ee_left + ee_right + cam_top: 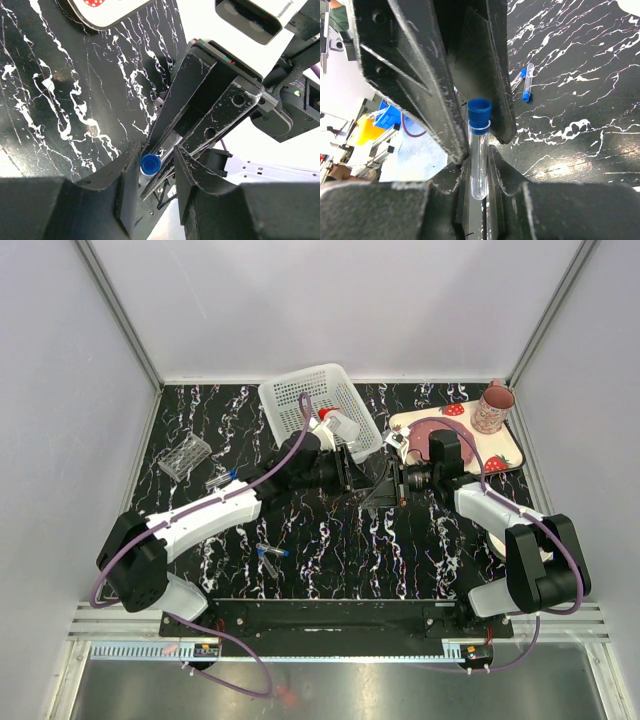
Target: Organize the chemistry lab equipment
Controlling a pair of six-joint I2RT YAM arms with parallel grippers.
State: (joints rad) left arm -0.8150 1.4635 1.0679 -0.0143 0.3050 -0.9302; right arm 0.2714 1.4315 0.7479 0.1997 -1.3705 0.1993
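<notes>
Right gripper (477, 160) is clamping the blue-capped tube (479, 150); left gripper (156, 156), jaws partly open, is straddling its cap (150, 164); premature release risks a drop.

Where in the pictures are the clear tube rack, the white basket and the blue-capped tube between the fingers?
clear tube rack (185, 456): top view, upper left of its frame.
white basket (298, 377): top view, its far rim.
blue-capped tube (479, 160): right wrist view, its clear body.

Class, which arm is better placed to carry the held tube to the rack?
Left: the clear plastic tube rack stands on its side, and the left gripper brackets the small clear blue-capped tube.
</notes>
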